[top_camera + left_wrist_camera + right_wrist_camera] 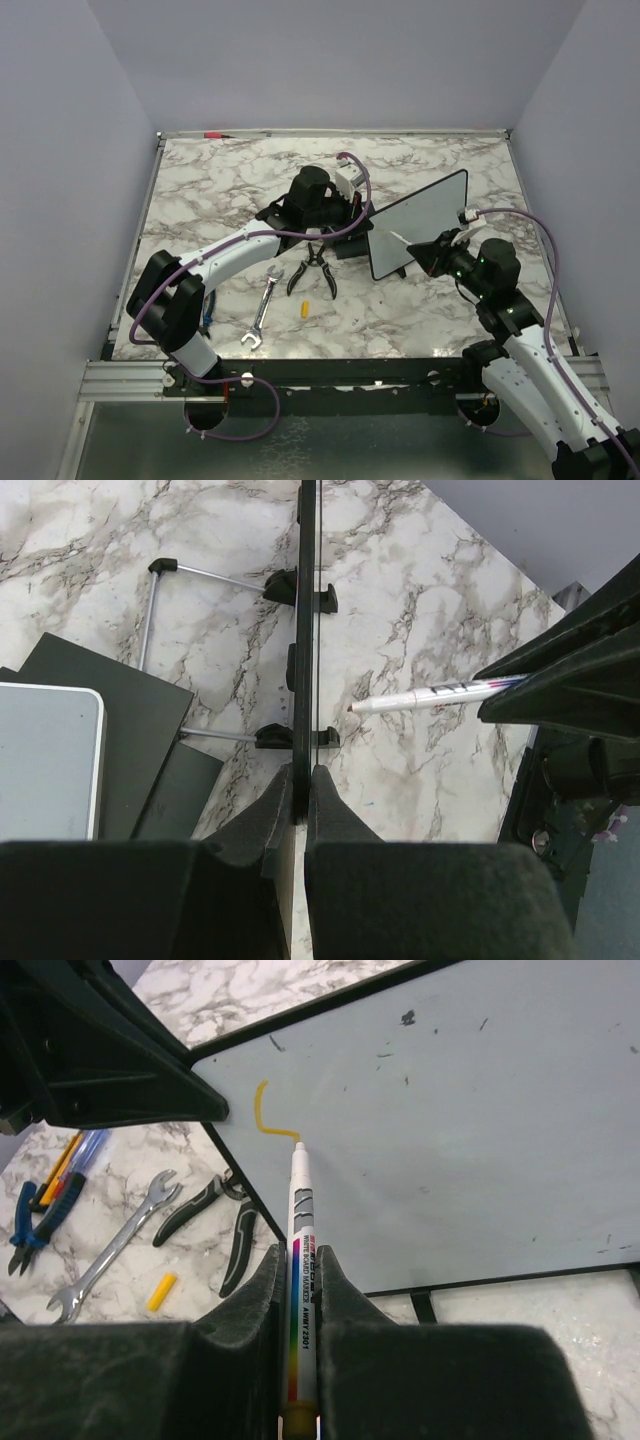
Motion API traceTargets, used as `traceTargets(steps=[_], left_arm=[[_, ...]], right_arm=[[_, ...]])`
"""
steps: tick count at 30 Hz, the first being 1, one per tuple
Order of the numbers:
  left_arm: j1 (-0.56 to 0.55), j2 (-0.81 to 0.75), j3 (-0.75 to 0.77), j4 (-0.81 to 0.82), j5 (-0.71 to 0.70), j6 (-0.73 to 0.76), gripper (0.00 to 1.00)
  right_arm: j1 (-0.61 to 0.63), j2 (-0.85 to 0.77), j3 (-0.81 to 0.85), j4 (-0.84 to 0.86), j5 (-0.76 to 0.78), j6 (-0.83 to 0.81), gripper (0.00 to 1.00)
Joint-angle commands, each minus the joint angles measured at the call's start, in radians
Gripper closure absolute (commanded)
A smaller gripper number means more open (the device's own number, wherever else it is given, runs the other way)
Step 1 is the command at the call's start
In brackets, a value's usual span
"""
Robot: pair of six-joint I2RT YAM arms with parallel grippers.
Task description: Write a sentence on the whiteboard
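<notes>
clamping the whiteboard (480, 1130) is the left tool (303, 777); right tool (300, 1260) pinches marker (301, 1200), seemingly touching it.

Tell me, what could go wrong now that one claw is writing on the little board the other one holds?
The left claw grips the whiteboard only by its thin edge, so writing pressure might tilt it or make it slip. The marker sticks well out of the right claw and could twist or slide back. The yellow stroke is pale on the glossy face, so the writing may be hard to read.
</notes>
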Motion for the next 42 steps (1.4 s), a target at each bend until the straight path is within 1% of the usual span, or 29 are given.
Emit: traceTargets(steps=[1,8,13,20,25,29,35,42], left_arm=[[-0.012,-0.023,0.027,-0.046,0.035,0.025,1.00],[-0.013,-0.026,0.031,-0.055,0.036,0.033,1.00],[-0.013,-0.023,0.032,-0.056,0.041,0.037,1.00],[-0.013,-0.019,0.034,-0.056,0.047,0.040,1.00],[-0.013,-0.018,0.034,-0.055,0.048,0.038,1.00],[-0.013,-0.015,0.035,-0.056,0.048,0.037,1.00],[-0.013,-0.008,0.040,-0.056,0.050,0.034,1.00],[-0.013,-0.003,0.043,-0.056,0.049,0.033,1.00]], right_arm=[[0.007,-0.022,0.031,-0.025,0.101,0.012,0.99],[0.007,0.017,0.013,0.071,0.086,0.019,0.99],[0.005,0.038,0.009,0.079,0.095,-0.004,0.99],[0.002,0.062,-0.009,0.139,0.071,-0.005,0.99],[0.000,0.076,-0.003,0.139,0.061,-0.018,0.99],[0.000,0.065,-0.001,0.132,0.023,-0.027,0.99],[0.000,0.049,0.007,0.090,0.003,-0.038,0.99],[0.002,0.089,0.010,0.065,-0.028,-0.039,0.99]])
